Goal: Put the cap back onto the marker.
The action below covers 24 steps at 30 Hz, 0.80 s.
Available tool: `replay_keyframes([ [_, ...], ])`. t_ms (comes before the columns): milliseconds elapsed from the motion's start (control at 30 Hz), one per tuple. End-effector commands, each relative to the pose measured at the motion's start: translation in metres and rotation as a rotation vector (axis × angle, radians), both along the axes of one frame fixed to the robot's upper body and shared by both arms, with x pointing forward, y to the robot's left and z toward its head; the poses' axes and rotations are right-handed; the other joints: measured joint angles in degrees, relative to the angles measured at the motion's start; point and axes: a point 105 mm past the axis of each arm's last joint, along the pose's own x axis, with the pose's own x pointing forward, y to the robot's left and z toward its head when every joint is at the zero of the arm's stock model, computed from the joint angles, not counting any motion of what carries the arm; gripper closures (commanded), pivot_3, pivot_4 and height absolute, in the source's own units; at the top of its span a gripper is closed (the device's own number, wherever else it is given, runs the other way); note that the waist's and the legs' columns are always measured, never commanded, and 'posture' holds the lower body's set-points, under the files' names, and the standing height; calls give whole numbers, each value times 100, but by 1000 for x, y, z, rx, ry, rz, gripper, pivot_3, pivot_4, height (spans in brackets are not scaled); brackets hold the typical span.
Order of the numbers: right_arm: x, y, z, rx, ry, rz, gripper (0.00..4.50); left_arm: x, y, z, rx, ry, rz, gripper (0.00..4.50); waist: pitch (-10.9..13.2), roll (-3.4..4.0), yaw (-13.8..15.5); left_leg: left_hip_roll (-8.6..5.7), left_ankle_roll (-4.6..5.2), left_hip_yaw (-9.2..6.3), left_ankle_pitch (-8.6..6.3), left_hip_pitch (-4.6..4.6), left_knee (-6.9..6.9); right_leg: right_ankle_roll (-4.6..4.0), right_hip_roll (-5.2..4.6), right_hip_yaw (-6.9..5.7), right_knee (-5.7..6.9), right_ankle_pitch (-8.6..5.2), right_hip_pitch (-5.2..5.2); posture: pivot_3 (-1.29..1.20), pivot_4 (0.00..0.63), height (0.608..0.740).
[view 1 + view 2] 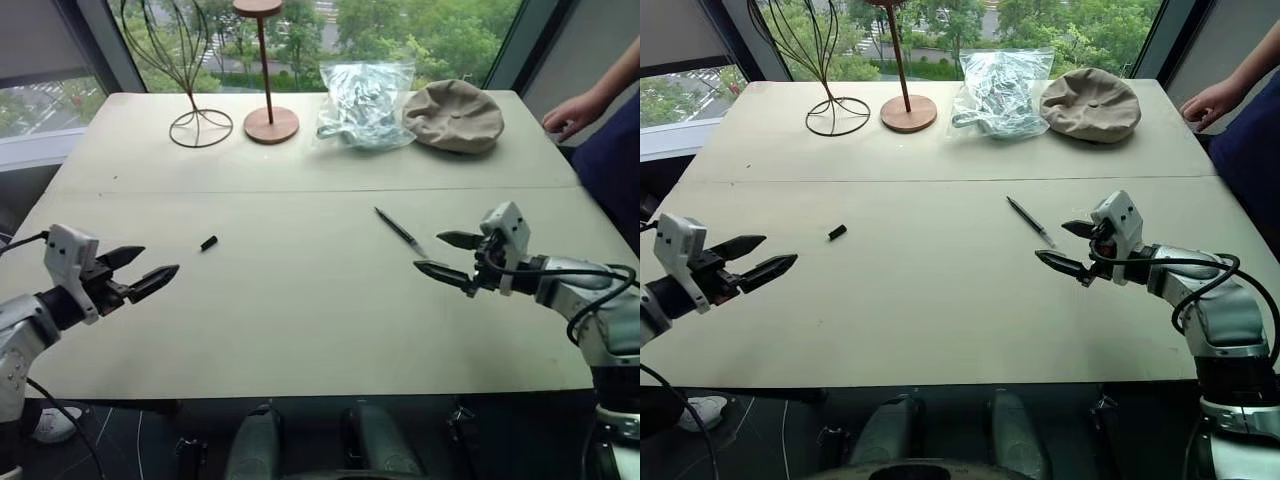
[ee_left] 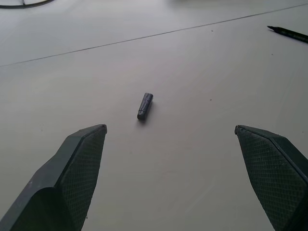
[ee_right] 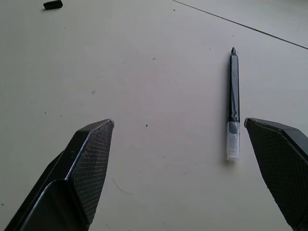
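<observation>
A pale beige desk (image 1: 300, 330) with a thin seam running across its middle carries a row of things along its far edge. At the far left stands a dark wire stand (image 1: 190, 60) on a round wire base, and just beside it a wooden stand (image 1: 268, 100) with a slim pole rising from a round disc base. Next comes a crumpled clear plastic bag (image 1: 365, 100), touching a beige cap-style hat (image 1: 455, 115). A person's hand (image 1: 572, 112) rests at the desk's far right corner. Green trees show through the window (image 1: 420, 30) behind.
</observation>
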Motion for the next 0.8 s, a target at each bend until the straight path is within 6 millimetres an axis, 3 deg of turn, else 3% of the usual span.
replay_keyframes([
  [33, 1, -2, 12, -16, -60, -2, 4, 1, -11, 6, 15, -45, -39, 0, 0, 1, -2, 0, 0, 0, 0, 0, 0, 0, 0, 0, 0, 0, 0, 0, 150, 740],
  [800, 10, 16, 12, -5, -108, -46, 4, -3, 8, -4, 9, -38, 50, 0, -1, 0, 0, -1, 0, 1, 0, 1, 1, 2, 0, 2, 2, 1, 2, 0, 150, 740],
])
